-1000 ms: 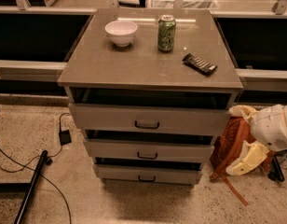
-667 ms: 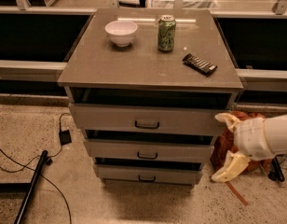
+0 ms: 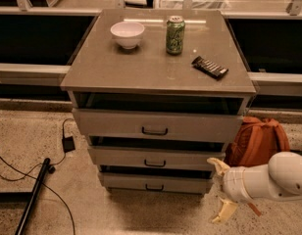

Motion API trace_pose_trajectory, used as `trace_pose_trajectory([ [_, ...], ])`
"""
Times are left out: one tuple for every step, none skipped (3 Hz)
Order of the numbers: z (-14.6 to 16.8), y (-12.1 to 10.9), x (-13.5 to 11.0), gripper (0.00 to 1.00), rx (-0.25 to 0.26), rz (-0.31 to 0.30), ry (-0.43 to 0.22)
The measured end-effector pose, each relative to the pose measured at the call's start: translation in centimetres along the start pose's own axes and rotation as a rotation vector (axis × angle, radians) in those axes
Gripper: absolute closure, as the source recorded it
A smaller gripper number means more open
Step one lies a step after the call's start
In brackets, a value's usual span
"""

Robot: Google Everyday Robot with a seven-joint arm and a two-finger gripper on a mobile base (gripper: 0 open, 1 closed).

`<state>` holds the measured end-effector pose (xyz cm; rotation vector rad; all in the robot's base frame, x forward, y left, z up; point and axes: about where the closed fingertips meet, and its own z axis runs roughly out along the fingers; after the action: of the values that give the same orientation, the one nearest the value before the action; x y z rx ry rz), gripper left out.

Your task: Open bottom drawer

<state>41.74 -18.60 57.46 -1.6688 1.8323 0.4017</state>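
Note:
The bottom drawer point(image 3: 153, 182) is the lowest of three grey drawer fronts in the cabinet, with a small dark bar handle point(image 3: 154, 187) at its middle. A dark gap shows above its front. My gripper point(image 3: 222, 190) is at the lower right, just right of the bottom drawer's right end, at about its height. Its two pale fingers are spread apart, one point(image 3: 218, 166) above and one point(image 3: 225, 211) below, with nothing between them. The white arm point(image 3: 268, 179) reaches in from the right edge.
On the cabinet top point(image 3: 116, 67) stand a white bowl point(image 3: 127, 34), a green can point(image 3: 175, 35) and a dark snack bar point(image 3: 210, 67). An orange backpack point(image 3: 256, 141) sits on the floor right of the cabinet. A black pole point(image 3: 34, 192) and cables point(image 3: 62, 146) lie at left.
My gripper has moved left and down, from beside the backpack at the right edge to the right end of the bottom drawer. The drawers have not moved.

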Motion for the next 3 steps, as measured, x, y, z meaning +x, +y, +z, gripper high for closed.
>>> trace_pose_trajectory([
  [0.7,0.1,0.5,0.00,0.000,0.002,-0.002],
  [3.8,-0.2,2.1,0.00,-0.017,-0.037,0.008],
  [10.3,-0.1,6.1,0.00,-0.043,-0.154,0.024],
])
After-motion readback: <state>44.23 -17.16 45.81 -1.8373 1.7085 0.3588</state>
